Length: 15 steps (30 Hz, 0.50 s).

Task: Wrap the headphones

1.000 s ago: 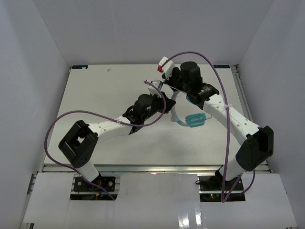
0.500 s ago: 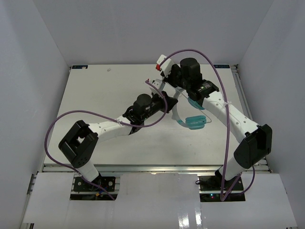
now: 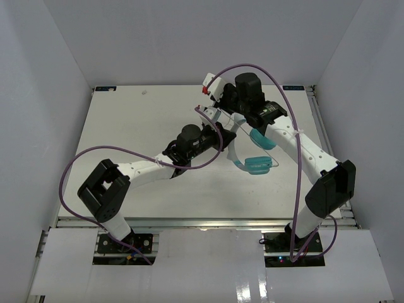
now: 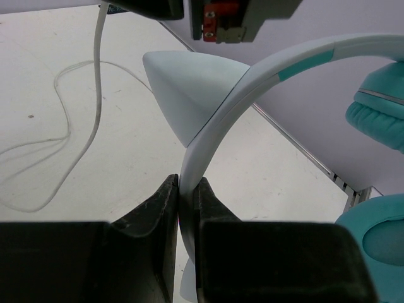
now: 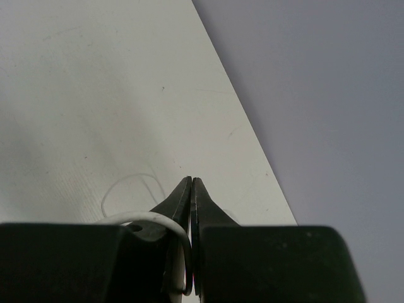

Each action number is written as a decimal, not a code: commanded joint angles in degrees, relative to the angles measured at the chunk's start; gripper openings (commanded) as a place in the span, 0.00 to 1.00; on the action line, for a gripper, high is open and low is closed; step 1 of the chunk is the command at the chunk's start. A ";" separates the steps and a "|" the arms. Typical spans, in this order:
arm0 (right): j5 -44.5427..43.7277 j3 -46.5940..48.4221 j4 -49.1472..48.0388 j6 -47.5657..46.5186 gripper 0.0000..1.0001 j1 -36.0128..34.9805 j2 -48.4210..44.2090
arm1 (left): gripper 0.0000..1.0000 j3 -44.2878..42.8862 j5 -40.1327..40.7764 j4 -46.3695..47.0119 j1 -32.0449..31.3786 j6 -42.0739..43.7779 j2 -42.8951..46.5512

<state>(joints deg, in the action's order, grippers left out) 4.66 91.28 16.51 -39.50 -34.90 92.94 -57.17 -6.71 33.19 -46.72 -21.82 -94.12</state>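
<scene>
The headphones are held up over the table's middle. The pale headband rises between two teal ear cups, one low and one under the right arm. My left gripper is shut on the headband, which is pinched between the jaws at the left gripper's tips. Both ear cups show at the right of that view. My right gripper is behind and above the headband, shut on the thin white cord at the right gripper's tips. Slack cord lies looped on the table.
The white table is walled at the left, back and right. Thick purple cables arch over both arms. The right arm's forearm runs along the right side. A rail runs along the table's edge.
My right gripper has moved a little left and toward the back with the cord. The lower ear cup has swung slightly nearer. The left gripper has kept its hold.
</scene>
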 commanded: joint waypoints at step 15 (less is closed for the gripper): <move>-5.99 -1.86 -3.30 -3.90 0.08 -1.24 -0.48 | 0.00 7.54 5.27 2.95 -0.48 -1.22 15.66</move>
<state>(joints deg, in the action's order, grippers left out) 1.95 89.97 16.28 -44.02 -36.41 93.73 -49.44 -3.25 31.59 -46.88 -20.74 -83.30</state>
